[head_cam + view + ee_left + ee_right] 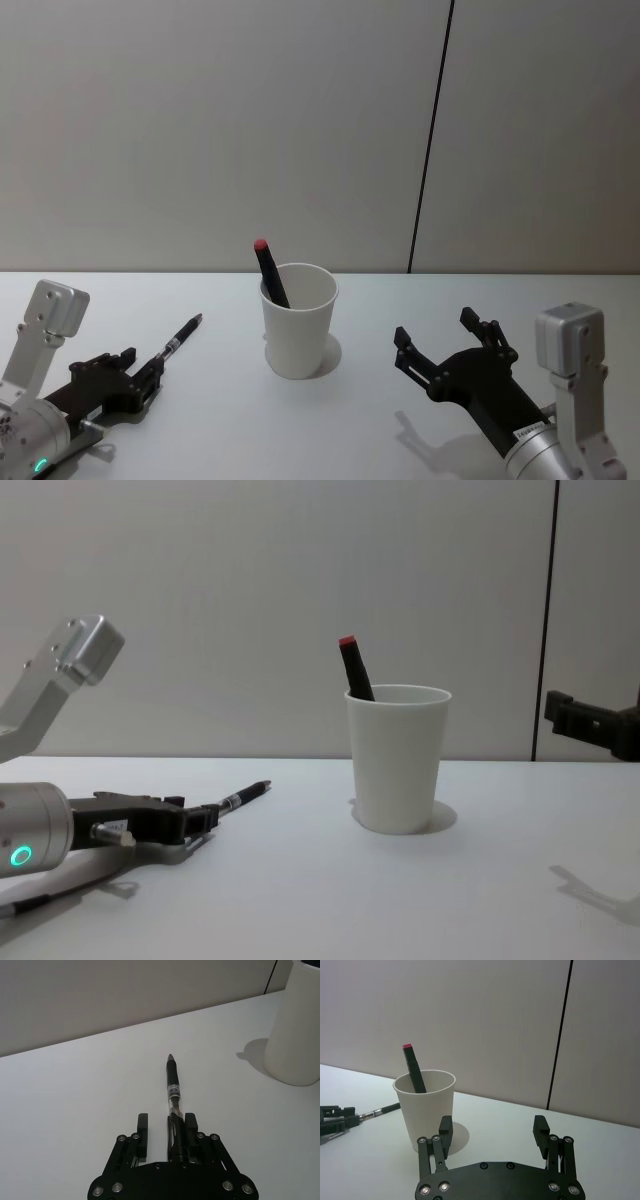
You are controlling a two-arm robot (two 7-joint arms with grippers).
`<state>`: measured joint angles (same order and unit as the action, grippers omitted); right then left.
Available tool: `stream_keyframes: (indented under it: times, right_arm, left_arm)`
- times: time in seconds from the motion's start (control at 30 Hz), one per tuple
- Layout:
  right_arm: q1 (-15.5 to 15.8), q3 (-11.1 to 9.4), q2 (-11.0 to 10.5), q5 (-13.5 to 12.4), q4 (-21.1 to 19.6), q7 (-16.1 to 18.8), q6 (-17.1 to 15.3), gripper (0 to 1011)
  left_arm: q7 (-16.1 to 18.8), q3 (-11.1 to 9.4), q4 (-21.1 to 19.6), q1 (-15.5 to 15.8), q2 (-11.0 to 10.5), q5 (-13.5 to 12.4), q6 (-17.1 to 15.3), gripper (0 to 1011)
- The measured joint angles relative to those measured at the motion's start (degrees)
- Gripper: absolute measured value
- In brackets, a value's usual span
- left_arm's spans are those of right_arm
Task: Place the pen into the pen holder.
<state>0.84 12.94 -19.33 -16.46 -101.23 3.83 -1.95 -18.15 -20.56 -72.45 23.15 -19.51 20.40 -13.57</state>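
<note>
- Left gripper was seen low over the table at the robot's left, its fingers parted rather than clamped.
- In the left wrist view the pen was found lying between those fingers, pressed against one of them, with a clear gap left to the other.
- The pen's rear end was hidden over the gripper body, while its tip was pointed forward and away from the gripper, toward the far edge of the table.
- The pen holder was placed upright near the middle of the table, to the right of the pen's tip and well apart from it.
- A black marker with a red end was seen leaning inside the pen holder, its top raised above the rim.
- Right gripper was held well above the table to the right of the pen holder, fingers spread wide, with nothing between them.
</note>
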Motion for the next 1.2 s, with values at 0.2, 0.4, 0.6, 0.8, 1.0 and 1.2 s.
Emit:
stream_keyframes:
  times: [0.2,0.4,0.6,0.8,1.0,1.2]
  right_arm:
    - [0.0,0.0,0.0,0.0,0.0,0.0,0.0,1001]
    - [0.0,0.0,0.0,-0.01,0.0,0.0,0.0,1001]
    - [0.0,0.0,0.0,0.0,0.0,0.0,0.0,1001]
    - [0.0,0.0,0.0,0.0,0.0,0.0,0.0,1001]
    - [0.0,0.0,0.0,0.0,0.0,0.0,0.0,1001]
    - [0.0,0.0,0.0,0.0,0.0,0.0,0.0,1001]
  left_arm:
    - [0.0,0.0,0.0,0.0,0.0,0.0,0.0,408]
    - [0.0,0.0,0.0,0.0,0.0,0.0,0.0,368]
    - [0.0,0.0,0.0,0.0,0.0,0.0,0.0,328]
    - [0.0,0.0,0.0,0.0,0.0,0.0,0.0,294]
    - [0.0,0.0,0.0,-0.01,0.0,0.0,0.0,255]
    - [0.0,0.0,0.0,0.0,0.0,0.0,0.0,213]
